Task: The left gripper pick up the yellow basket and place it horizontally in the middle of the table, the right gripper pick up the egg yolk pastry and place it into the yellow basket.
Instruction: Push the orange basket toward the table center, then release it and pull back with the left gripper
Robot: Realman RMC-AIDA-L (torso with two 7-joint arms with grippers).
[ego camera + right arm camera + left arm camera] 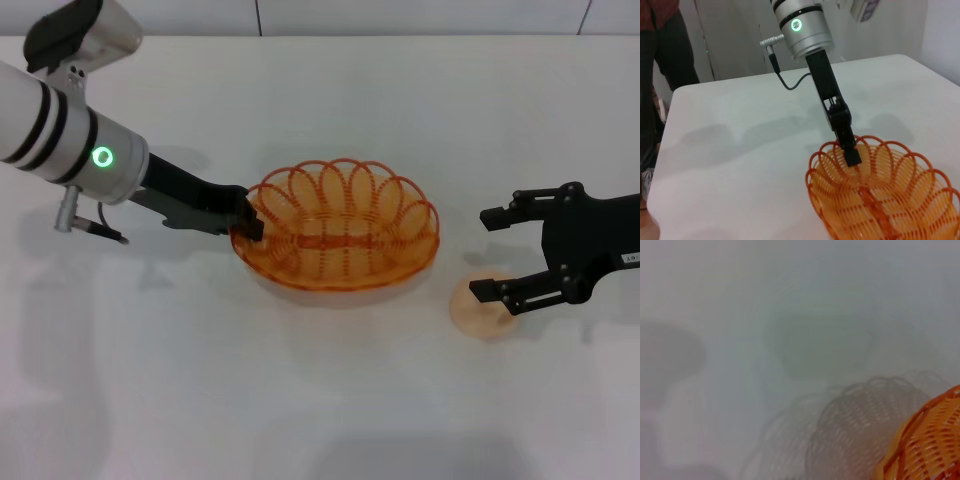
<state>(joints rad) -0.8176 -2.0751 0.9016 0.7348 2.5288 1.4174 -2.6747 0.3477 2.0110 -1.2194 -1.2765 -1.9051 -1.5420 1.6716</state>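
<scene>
Now left hand (247, 222) pinches one basket (340, 235); one pastry (483, 308) (under right hand (497, 255)).

Left arm: silver-white cylinder with black bands and a green ring light, a thin dark cable at its base, ending in the slim black left gripper (247, 222). Right gripper (496, 254): matte black two-fingered claw, black arm, small white label.

The yellow basket (340, 235) at frame centre is orange-amber wire with a looped rim. The egg yolk pastry (483, 310), lower right, is pale peach. Both grippers are black; the bench (300, 400) is white.
</scene>
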